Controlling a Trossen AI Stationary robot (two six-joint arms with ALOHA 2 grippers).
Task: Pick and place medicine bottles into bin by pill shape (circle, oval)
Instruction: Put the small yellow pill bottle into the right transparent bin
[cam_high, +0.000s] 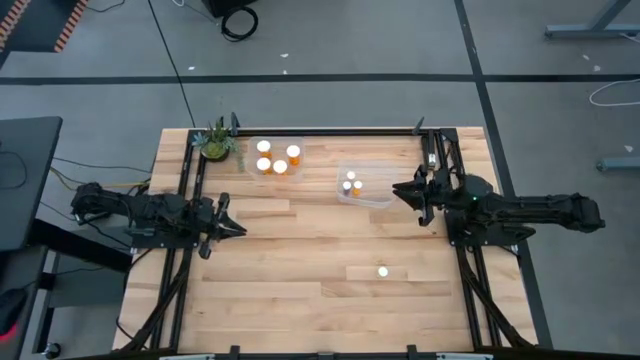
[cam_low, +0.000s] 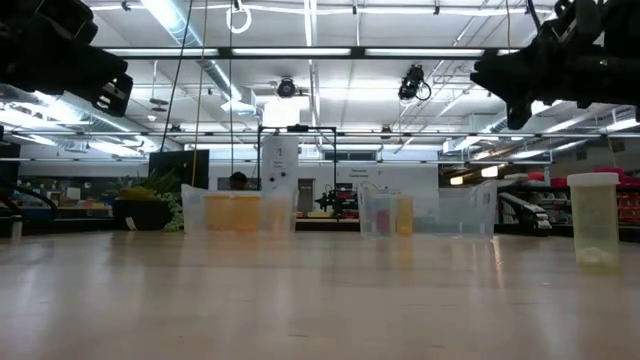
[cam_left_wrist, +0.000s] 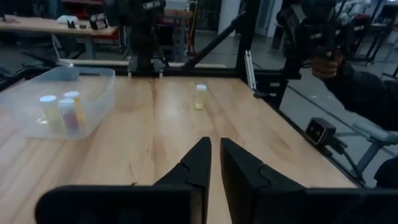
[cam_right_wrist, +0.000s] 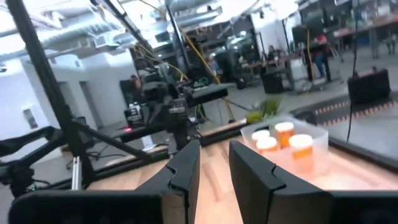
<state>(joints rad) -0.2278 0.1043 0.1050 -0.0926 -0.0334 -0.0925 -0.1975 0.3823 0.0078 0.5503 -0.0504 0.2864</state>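
Pale wooden planks make up the table (cam_high: 300, 280), framed by dark rails on a grey workshop floor.

At centre left of the high view, the left gripper (cam_high: 236, 229) hangs over the table's left part with its tip aimed toward the picture's right. Its fingers (cam_left_wrist: 198, 163) stand only a narrow slit apart in the left wrist view, nearly closed, with nothing between them.

At centre right, the right gripper (cam_high: 397, 190) sits just off the right edge of a clear bin (cam_high: 381, 200). Its fingers (cam_right_wrist: 186, 167) are parted by a moderate gap and hold nothing.

That clear bin, in the upper middle of the high view, holds three white-capped bottles (cam_high: 352, 183).

To its left, a second bin (cam_high: 252, 145) in the upper centre-left carries four orange bottles with white caps (cam_high: 277, 160); the right wrist view shows all four of them at its right side.

One loose medicine bottle (cam_high: 382, 271) stands upright on bare wood in the lower middle-right of the high view, well apart from both grippers, below the right gripper and far to the right of the left one. It appears pale and translucent at the right edge of the low view (cam_low: 593, 219).

A small potted plant (cam_high: 216, 140) occupies the table's upper left corner.
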